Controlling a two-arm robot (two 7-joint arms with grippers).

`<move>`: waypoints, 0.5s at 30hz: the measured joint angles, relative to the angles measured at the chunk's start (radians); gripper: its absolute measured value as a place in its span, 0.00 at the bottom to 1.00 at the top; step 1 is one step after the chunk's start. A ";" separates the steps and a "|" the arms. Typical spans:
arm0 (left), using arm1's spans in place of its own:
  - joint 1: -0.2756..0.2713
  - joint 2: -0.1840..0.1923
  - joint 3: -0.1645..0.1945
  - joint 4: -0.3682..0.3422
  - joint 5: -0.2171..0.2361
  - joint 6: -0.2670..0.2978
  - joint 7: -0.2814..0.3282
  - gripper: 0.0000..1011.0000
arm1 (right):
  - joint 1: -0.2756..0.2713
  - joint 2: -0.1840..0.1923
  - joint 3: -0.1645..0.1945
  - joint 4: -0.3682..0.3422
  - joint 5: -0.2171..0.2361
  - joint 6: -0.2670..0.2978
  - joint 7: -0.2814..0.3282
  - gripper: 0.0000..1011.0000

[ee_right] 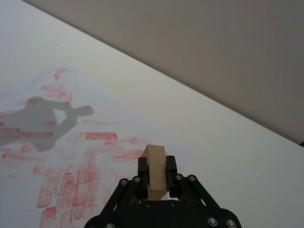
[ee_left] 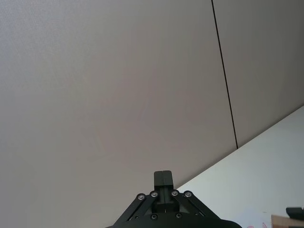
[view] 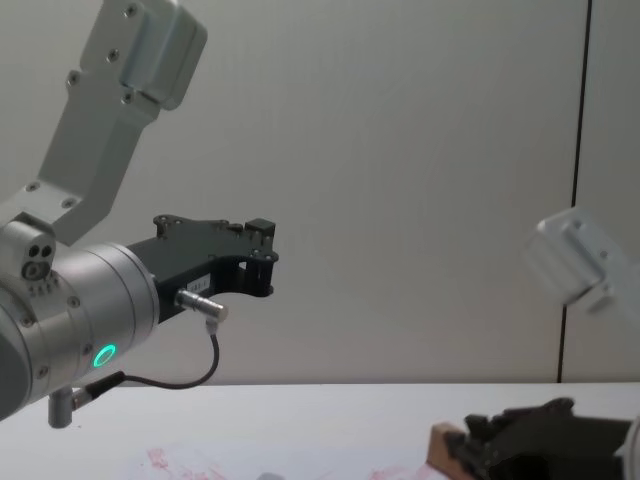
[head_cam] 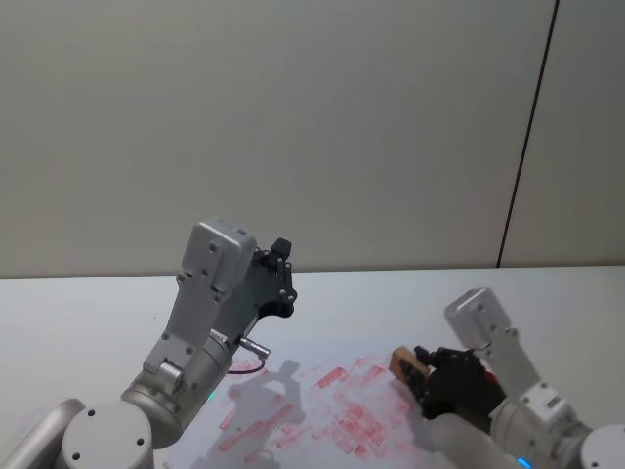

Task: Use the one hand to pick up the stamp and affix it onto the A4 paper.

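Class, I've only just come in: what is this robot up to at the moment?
The right gripper, black with dark fingers, is shut on a small light-brown wooden stamp block and holds it low over the white A4 paper, which already carries many pinkish-red ink marks. Whether the stamp touches the sheet cannot be told. The left gripper, on the arm with the big silver wrist, is raised in the air with its fingers shut on nothing, idle.

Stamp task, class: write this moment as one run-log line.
right gripper: shut on stamp, low over A4 paper | paper: red prints | left gripper: raised, shut, idle
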 joint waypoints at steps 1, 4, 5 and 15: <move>0.000 0.000 0.000 0.000 0.000 0.000 0.000 0.00 | -0.004 0.006 0.006 -0.013 0.008 0.004 -0.006 0.22; 0.000 0.000 0.000 0.000 0.000 0.000 0.000 0.00 | -0.013 0.020 0.018 -0.036 0.026 0.012 -0.021 0.22; 0.000 0.000 0.000 0.000 0.000 0.000 0.000 0.00 | -0.017 0.024 0.022 -0.043 0.030 0.014 -0.025 0.22; 0.000 0.000 0.000 0.000 0.000 0.000 0.000 0.00 | -0.054 0.071 0.058 -0.098 0.065 0.039 -0.061 0.22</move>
